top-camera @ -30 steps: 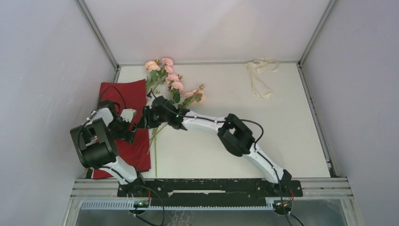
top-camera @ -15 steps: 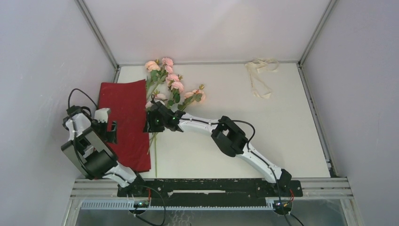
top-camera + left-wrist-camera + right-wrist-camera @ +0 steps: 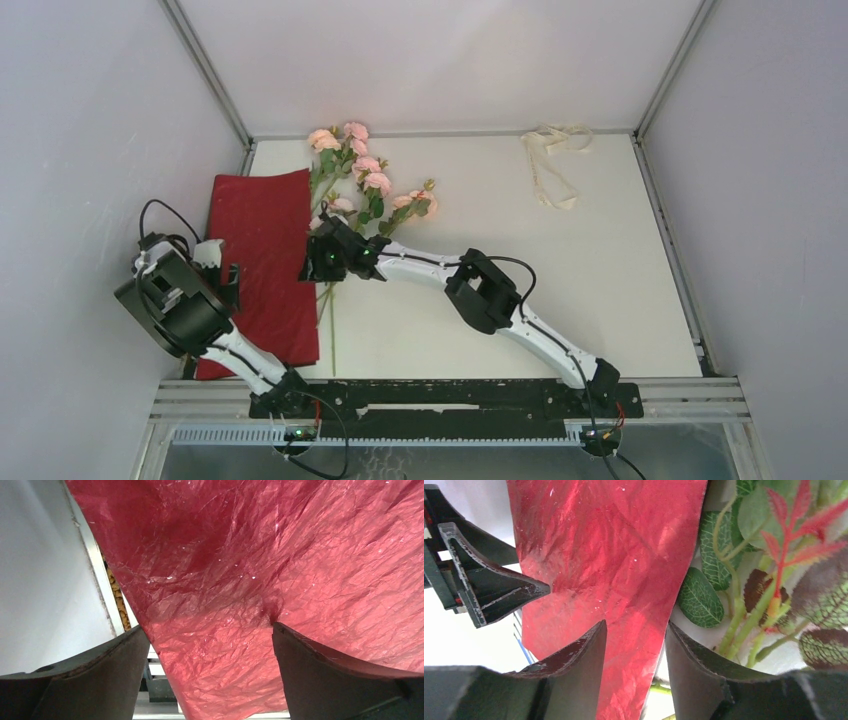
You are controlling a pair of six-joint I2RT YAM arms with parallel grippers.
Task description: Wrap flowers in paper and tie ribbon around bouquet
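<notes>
Pale grey walls on 3 sides of a white table (image 3: 560, 300). Along the table's left edge, from close to the far edge nearly to the near edge: large dark red sheet of crinkled wrapping paper (image 3: 265, 230), lying flat. Just beside its right edge: artificial flowers with small pale pink blooms, green leaves and thin green stalks (image 3: 365, 165), blooms toward the far edge, stalks running toward the near edge, partly hidden under the white and black right arm (image 3: 480, 290). Near the far right corner, well apart from all that: thin cream-white fabric ribbon (image 3: 553, 160) in a loose tangle. Left arm (image 3: 175, 305) bent over the paper's left side. Left jaws wide apart close over the sheet, 1 finger tip at a small pucker in it. Right jaws at the paper's right edge, partly apart, that edge running into the clear gap between the 2 fingers, not pinched. Green leaves and stalks close beside the finger farther from the sheet.
</notes>
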